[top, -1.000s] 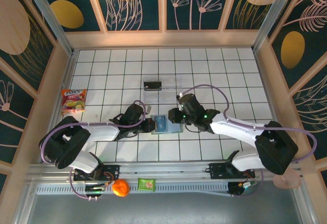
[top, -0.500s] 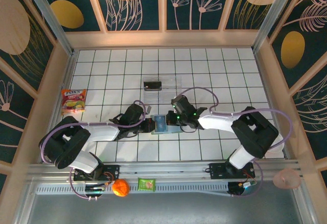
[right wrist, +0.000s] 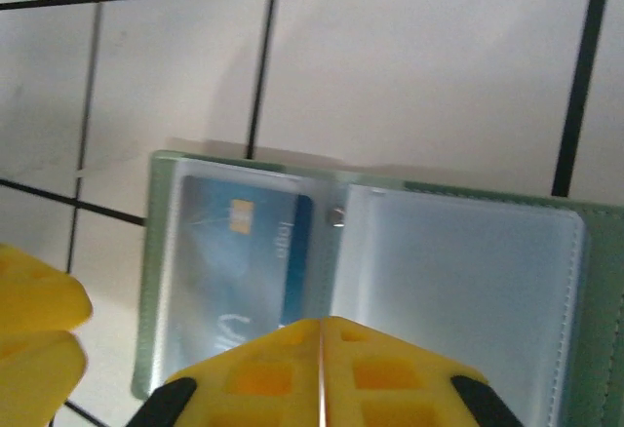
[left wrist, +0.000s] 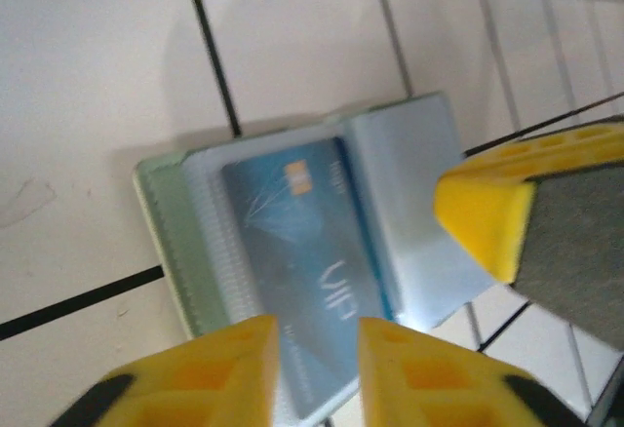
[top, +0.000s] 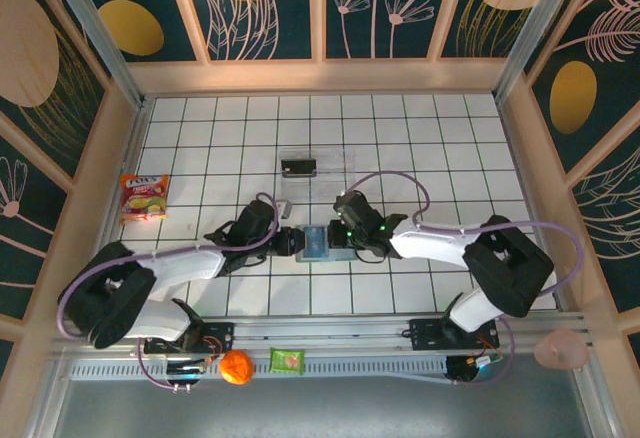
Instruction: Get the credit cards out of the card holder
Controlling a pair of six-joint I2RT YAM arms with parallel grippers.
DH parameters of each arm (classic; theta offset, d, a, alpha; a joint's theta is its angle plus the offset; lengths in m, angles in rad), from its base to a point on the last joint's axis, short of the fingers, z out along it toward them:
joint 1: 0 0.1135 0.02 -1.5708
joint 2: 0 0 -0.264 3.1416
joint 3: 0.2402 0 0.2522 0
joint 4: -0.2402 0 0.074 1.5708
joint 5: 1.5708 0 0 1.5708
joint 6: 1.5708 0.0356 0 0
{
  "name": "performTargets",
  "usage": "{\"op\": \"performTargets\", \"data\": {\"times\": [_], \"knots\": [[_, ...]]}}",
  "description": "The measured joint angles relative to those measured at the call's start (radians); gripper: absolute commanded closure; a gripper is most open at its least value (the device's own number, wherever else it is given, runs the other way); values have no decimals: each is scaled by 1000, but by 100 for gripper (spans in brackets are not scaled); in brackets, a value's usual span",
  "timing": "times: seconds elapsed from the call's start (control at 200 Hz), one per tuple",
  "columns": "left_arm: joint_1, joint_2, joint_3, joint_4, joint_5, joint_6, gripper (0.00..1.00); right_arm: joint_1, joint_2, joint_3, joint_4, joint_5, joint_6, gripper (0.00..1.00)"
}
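Note:
The card holder [top: 322,244] lies open and flat on the tiled table, grey-green outside with clear bluish pockets [right wrist: 468,271]. A blue credit card [left wrist: 292,252] with a gold chip sits in its left pocket [right wrist: 239,252]. My left gripper [top: 291,241] is at the holder's left edge; in the left wrist view its yellow fingers [left wrist: 224,368] stand slightly apart, open, over the card's near end. My right gripper [top: 345,234] is at the holder's right side, shut, its joined tips [right wrist: 322,328] over the middle fold. One right finger [left wrist: 487,213] reaches over the holder's right pocket.
A clear plastic tray [top: 312,154] holding a dark item stands just behind the holder. A snack packet [top: 144,196] lies at the left wall. An orange [top: 236,367] and a green packet [top: 287,360] rest on the front rail.
The left gripper's fingers have parted from shut to slightly open. The right gripper has moved lower over the holder.

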Motion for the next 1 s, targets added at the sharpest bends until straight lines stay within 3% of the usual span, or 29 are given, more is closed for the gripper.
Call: {"op": "performTargets", "data": {"times": [0.11, 0.295, 0.545, 1.001], "knots": [[0, -78, 18, -11, -21, 11, 52, 6, -26, 1, 9, 3, -28, 75], [0, -118, 45, -8, -77, 40, 42, 3, -60, 1, 49, -26, -56, 66], [0, -45, 40, 2, -117, 41, 44, -45, -45, 0, 97, -156, -18, 68], [0, 74, 32, 4, -134, 45, 54, -50, 54, 0, 100, -189, 66, 72]]}}
